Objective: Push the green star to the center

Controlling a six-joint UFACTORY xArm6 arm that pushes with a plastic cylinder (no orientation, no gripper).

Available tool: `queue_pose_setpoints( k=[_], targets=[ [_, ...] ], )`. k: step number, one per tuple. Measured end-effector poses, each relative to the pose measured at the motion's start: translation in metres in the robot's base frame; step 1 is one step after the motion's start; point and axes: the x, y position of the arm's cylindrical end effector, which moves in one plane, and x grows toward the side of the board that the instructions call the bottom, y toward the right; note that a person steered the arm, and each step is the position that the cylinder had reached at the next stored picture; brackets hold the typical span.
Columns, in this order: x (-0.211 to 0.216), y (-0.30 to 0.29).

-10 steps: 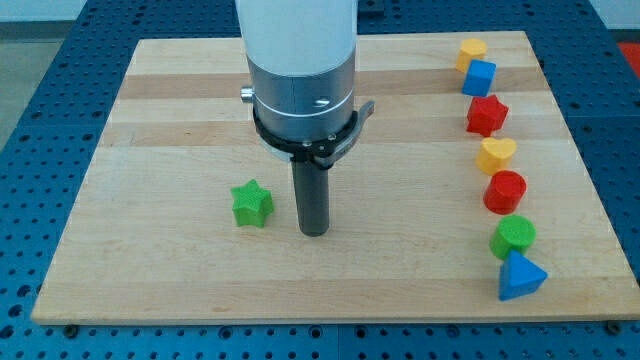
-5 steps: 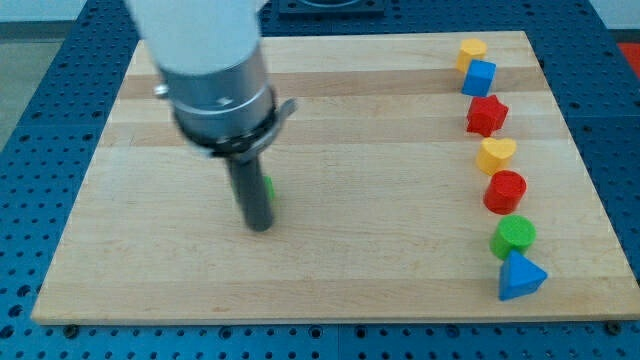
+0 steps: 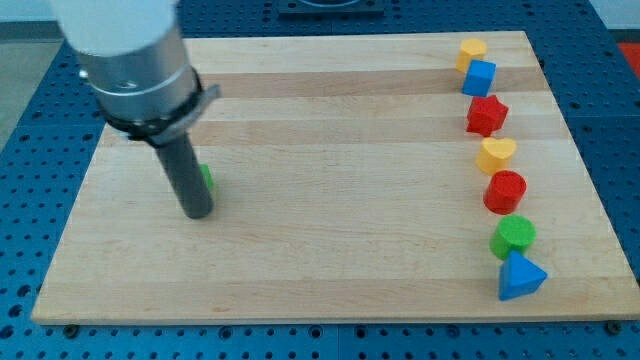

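So at the view's left, my tip [image 3: 198,213] is planted on the wooden tabletop [image 3: 330,250], and the green star [image 3: 206,179] is almost fully hidden behind the rod, with only a green sliver seen poking out on the rod's right side. Whether the star is actually touched by the rod can't be told, it's just too covered up. No claw is fitted on this arm, so there's nothing that could be apart or together, only the straight dark rod.

Well apart from all that, a column of blocks is lined up down the view's right edge, top to bottom: a yellow block [image 3: 472,50], a blue cube [image 3: 479,78], a red star [image 3: 487,115], a yellow heart [image 3: 496,154], a red cylinder [image 3: 505,191], a green cylinder [image 3: 514,236] and a blue triangle [image 3: 520,276]
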Motion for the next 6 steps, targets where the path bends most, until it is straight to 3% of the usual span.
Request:
queue_pose_setpoints(
  k=[2,4,6],
  targets=[
    [-0.017,-0.058],
    [-0.074,0.022],
    [-0.029,0.006]
  ],
)
